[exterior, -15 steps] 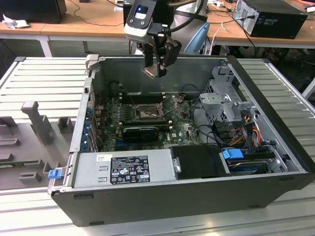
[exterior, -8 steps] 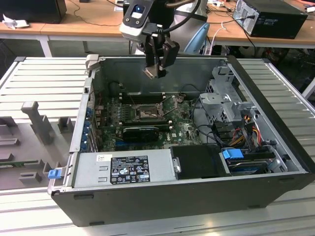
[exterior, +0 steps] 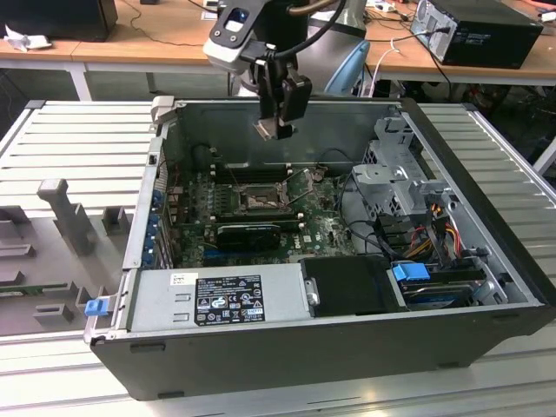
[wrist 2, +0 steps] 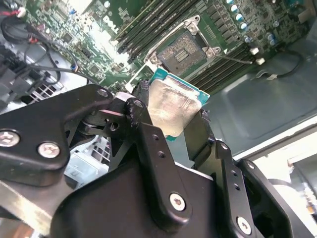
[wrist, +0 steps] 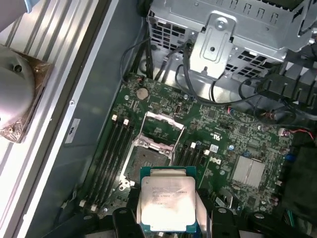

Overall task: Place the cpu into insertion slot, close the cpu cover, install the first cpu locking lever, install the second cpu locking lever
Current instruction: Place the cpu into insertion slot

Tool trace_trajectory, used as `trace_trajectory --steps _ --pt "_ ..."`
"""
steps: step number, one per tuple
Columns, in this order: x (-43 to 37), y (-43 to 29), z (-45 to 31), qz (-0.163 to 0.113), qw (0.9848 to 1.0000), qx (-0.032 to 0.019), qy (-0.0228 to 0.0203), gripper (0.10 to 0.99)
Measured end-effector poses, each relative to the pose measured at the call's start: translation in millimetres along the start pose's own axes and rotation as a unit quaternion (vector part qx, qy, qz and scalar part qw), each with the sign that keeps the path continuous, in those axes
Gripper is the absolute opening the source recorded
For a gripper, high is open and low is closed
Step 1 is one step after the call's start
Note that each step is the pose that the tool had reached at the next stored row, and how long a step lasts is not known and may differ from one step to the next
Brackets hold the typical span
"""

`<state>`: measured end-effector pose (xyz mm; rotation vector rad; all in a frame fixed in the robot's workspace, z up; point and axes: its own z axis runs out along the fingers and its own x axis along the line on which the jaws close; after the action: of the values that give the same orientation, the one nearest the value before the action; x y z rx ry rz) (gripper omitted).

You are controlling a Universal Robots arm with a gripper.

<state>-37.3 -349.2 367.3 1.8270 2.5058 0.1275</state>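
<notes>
Second wrist view is showing the pincer clamping the cpu by its edges, hovering well above the insertion slot, which is lying uncovered. My judgement of the risk: the chip seems to be sitting tilted, so it may be landing skewed and jamming on the slot's frame.

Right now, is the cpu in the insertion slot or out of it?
Out. The gripper holds the cpu raised, apart from the insertion slot, which shows bare in both wrist views.
</notes>
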Motion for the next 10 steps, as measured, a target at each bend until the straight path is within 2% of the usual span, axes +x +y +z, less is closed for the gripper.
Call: trace_trajectory --steps 4,6,10 --pt "0.0 -0.1 0.9 0.036 0.9993 -0.0006 -0.0032 0.529" --pt "0.0 -0.1 1.1 0.045 0.9990 -0.0008 -0.0040 0.529" --pt "0.0 -0.2 1.9 0.074 0.9973 -0.0013 -0.0065 0.529"
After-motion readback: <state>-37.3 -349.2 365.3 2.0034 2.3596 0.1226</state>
